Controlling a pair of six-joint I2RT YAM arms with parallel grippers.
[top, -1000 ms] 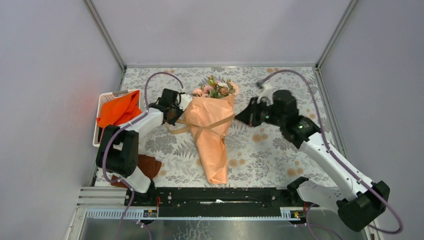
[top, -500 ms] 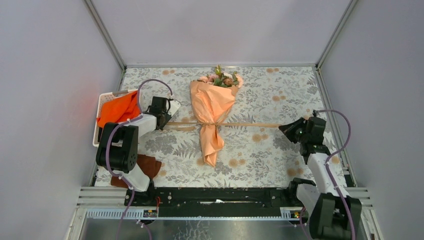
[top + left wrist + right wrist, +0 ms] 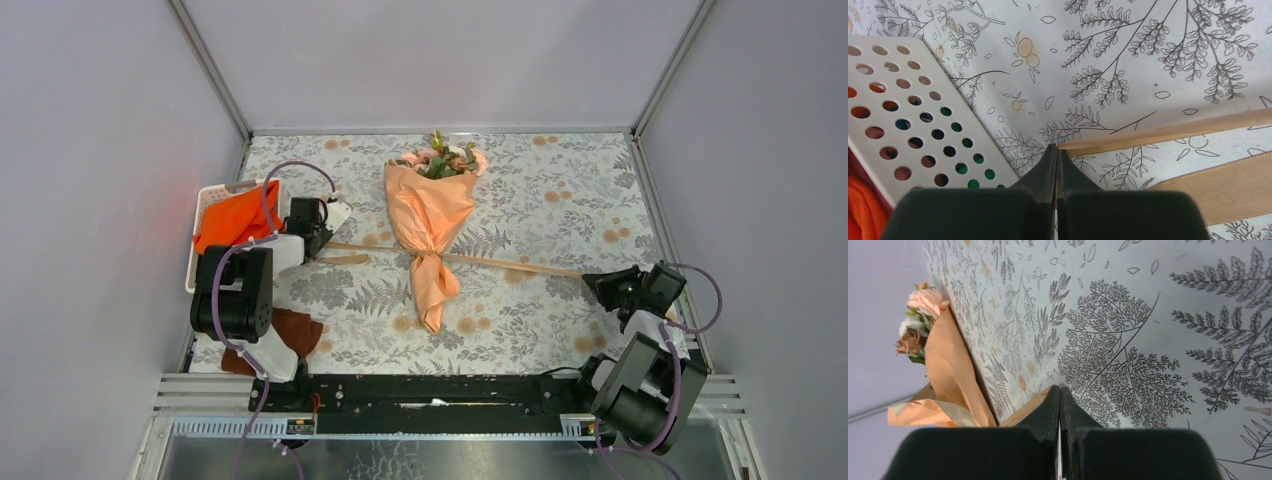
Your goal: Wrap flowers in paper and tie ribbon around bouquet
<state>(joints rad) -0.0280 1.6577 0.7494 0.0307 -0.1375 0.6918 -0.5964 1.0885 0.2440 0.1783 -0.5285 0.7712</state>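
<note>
The bouquet (image 3: 428, 210) lies mid-table, pink flowers (image 3: 440, 160) at the far end, peach paper (image 3: 425, 205) pinched into a narrow waist above its tail (image 3: 432, 295). The tan ribbon (image 3: 500, 262) runs taut across that waist, from one gripper to the other. My left gripper (image 3: 320, 241) sits by the basket, shut on the ribbon's left part (image 3: 1168, 133); a loose length (image 3: 1220, 187) lies beside it. My right gripper (image 3: 592, 281) is far right and shut on the other end (image 3: 1030, 407). The right wrist view also shows the paper (image 3: 948, 365) and roses (image 3: 925, 300).
A white perforated basket (image 3: 208, 200) holding bright orange cloth (image 3: 240, 220) stands at the left edge, close to my left gripper (image 3: 1056, 150). A dark brown cloth (image 3: 297, 335) lies near the left arm's base. Grey walls enclose the table; a black rail runs along the front.
Both grippers have pulled apart, the right one far out to the right and nearer. The ribbon went from slack to taut and has cinched the paper into a narrow waist.
</note>
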